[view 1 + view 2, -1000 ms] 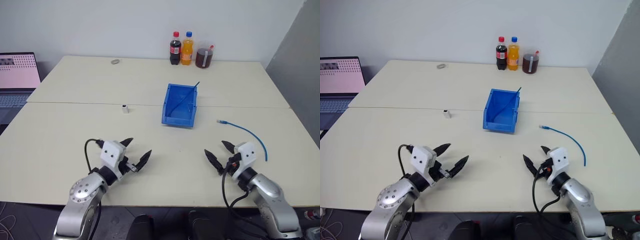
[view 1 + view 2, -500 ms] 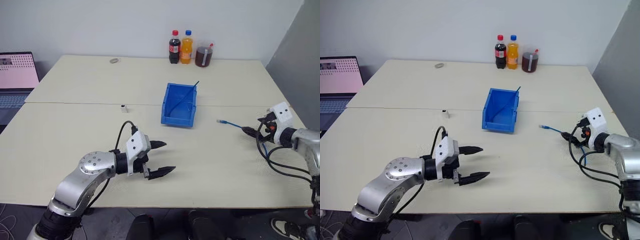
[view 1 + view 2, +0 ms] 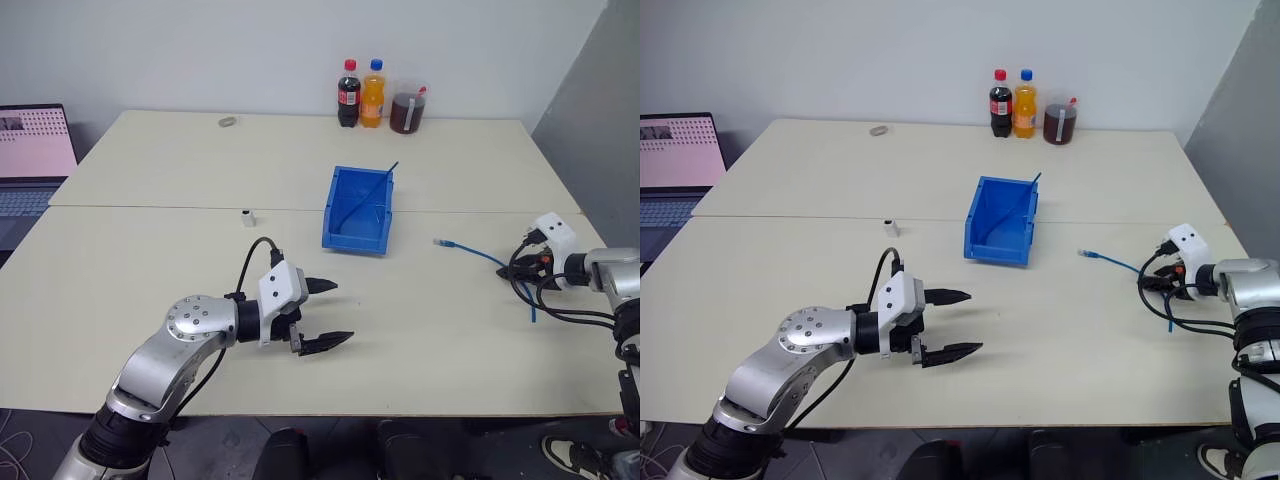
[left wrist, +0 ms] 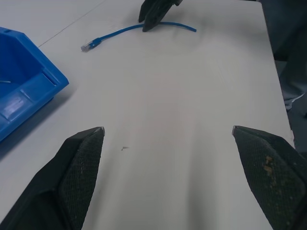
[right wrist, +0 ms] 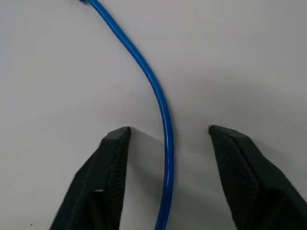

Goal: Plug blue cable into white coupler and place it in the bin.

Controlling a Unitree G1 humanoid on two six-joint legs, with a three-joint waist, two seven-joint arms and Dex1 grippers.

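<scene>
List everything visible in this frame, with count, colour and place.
bin: 1, blue, table centre.
blue cable: 1, light blue, lying right of the bin, its curve between the right pincer's fingers.
white coupler: 1, white, left of the bin.
ring: 1, greyish, far left of table.
bottles: 2, dark and orange, far edge.
cup: 1, dark liquid, beside bottles.
laptop: 1, left edge.
left pincer: open, above bare table.
right pincer: open astride the cable.

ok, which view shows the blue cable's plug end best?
Left wrist view: the blue cable lies whole on the table, clear plug visible. Eye views show it small; right wrist view shows just a stretch between the right pincer fingers.
</scene>
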